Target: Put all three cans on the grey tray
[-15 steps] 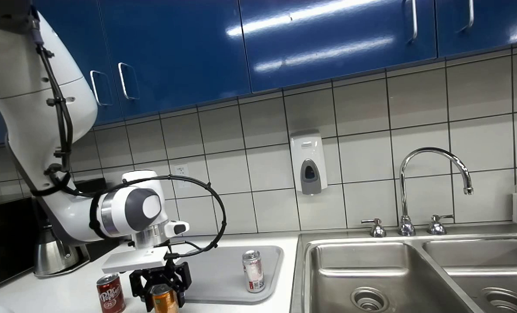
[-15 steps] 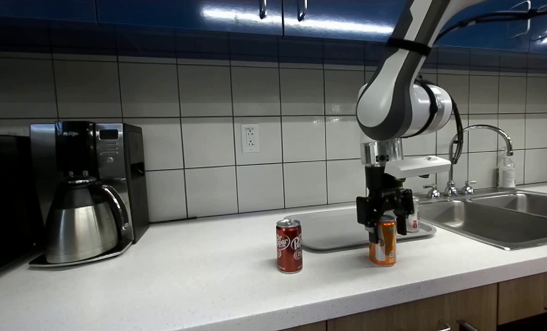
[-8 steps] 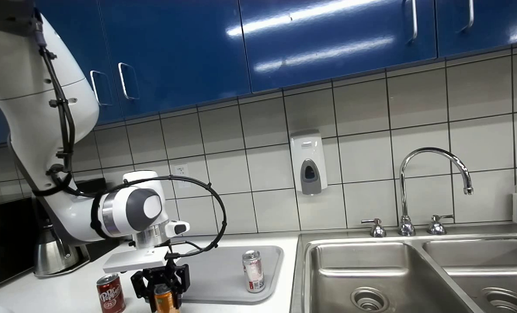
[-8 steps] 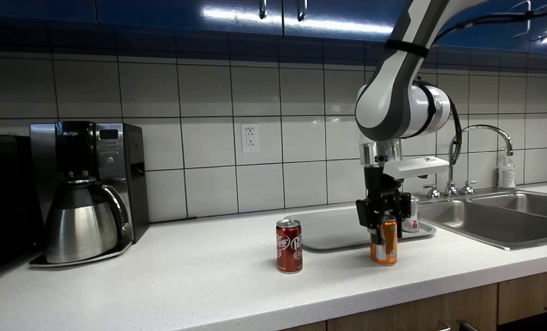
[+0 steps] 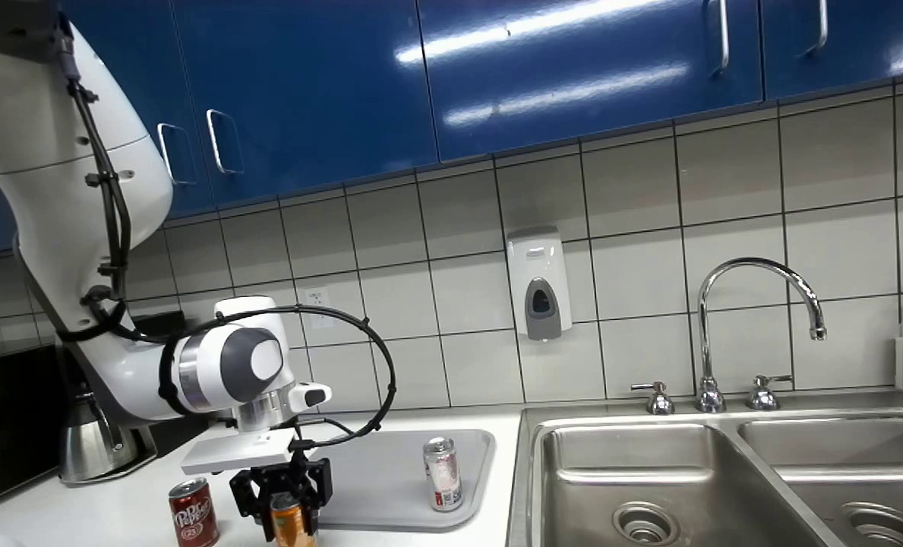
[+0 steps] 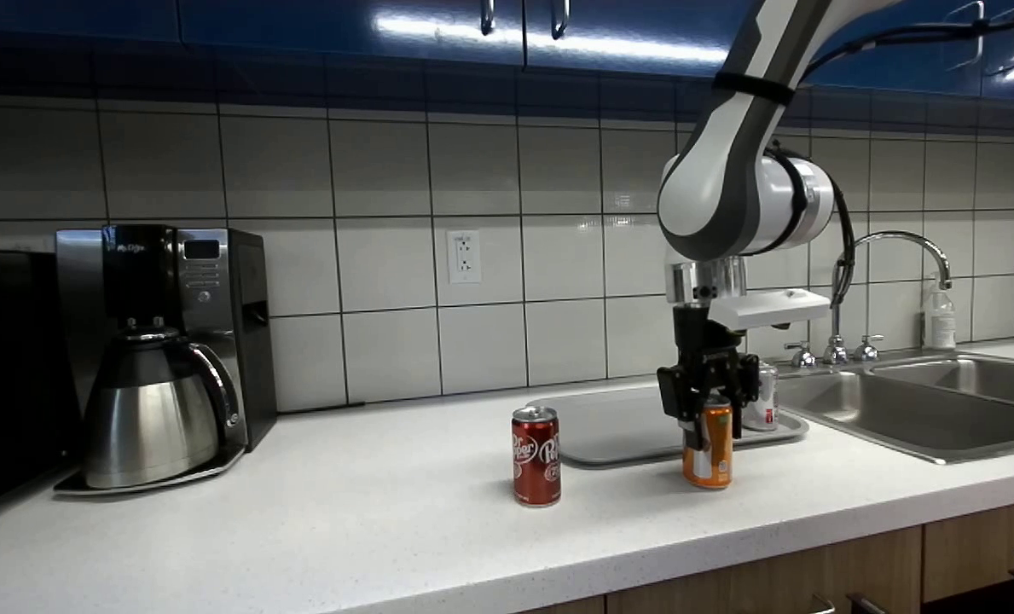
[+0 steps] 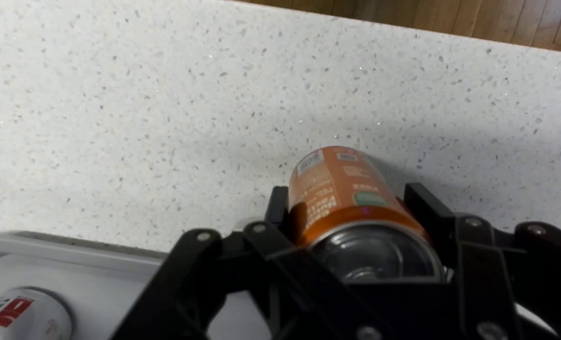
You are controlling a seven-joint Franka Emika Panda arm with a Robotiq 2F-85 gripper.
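The orange can is upright just off the grey tray, on the side toward the front edge of the counter; its base touches the counter. The gripper points down over it, its fingers clamped on either side of the can's upper part. The silver-grey can stands on the tray, near the end beside the sink. The dark red can stands upright off the tray, near its other end. The coffee maker, with its pot, stands well apart from the tray, past that same end.
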